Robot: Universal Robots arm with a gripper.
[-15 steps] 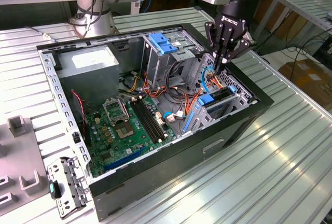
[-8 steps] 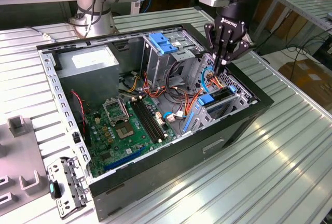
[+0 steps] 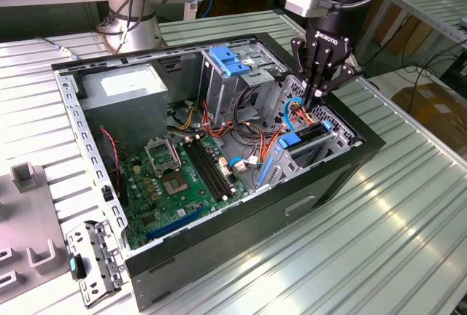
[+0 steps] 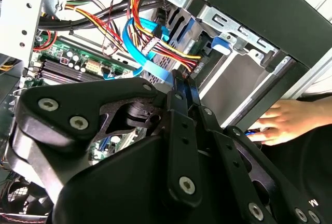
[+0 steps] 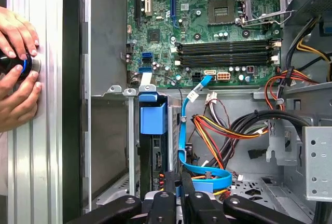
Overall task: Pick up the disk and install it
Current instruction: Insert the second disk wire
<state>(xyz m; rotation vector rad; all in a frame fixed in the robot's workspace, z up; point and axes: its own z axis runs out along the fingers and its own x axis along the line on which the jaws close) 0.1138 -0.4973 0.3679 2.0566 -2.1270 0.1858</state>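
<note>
- We see the gripper point(image 3: 319, 98) lowered into the open computer case point(image 3: 343, 173), its black fingers point(image 4: 182, 92) closed on a blue cable.
- Just below the gripper, the disk point(image 3: 310, 134) stands on edge in the drive cage point(image 3: 337, 137), its blue carrier rail point(image 5: 153, 116) facing up in the first wrist view.
- This flat blue data cable point(image 5: 199, 171) loops right beside the fingertips, among red, yellow and orange power wires point(image 5: 218, 130).
- Farther from the gripper, deeper in the case, lies the green motherboard point(image 3: 182, 184).
- Outside the case wall, we see a person's hands point(image 5: 18, 71) resting on a dark round object point(image 5: 15, 66) on the ribbed metal tabletop point(image 3: 408, 235).
</note>
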